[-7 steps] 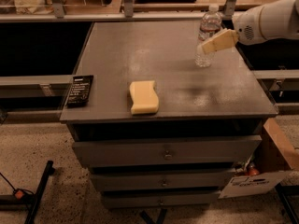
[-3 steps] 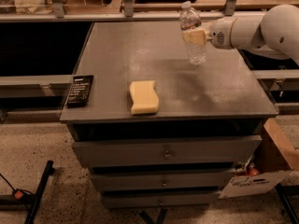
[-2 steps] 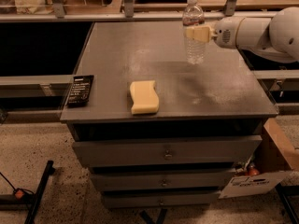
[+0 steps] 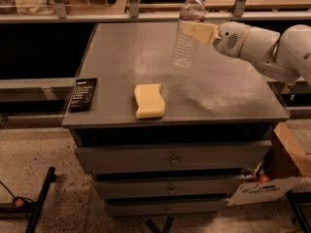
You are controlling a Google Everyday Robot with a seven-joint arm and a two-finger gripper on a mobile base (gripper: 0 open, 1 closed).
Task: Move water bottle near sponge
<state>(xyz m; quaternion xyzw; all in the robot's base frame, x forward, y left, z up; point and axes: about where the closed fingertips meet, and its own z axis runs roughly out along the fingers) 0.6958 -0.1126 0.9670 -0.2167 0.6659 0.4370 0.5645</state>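
clear plastic, the water bottle (image 4: 184,45) hangs over the far side of the tabletop (image 4: 233,93), clenched high on its body by our tool (image 4: 193,31). we judge the carry step is in hand. next we must travel toward the near sponge (image 4: 149,101), well apart, then lower. the bottle's long axis stands near vertical, cap up, leaning slightly right.
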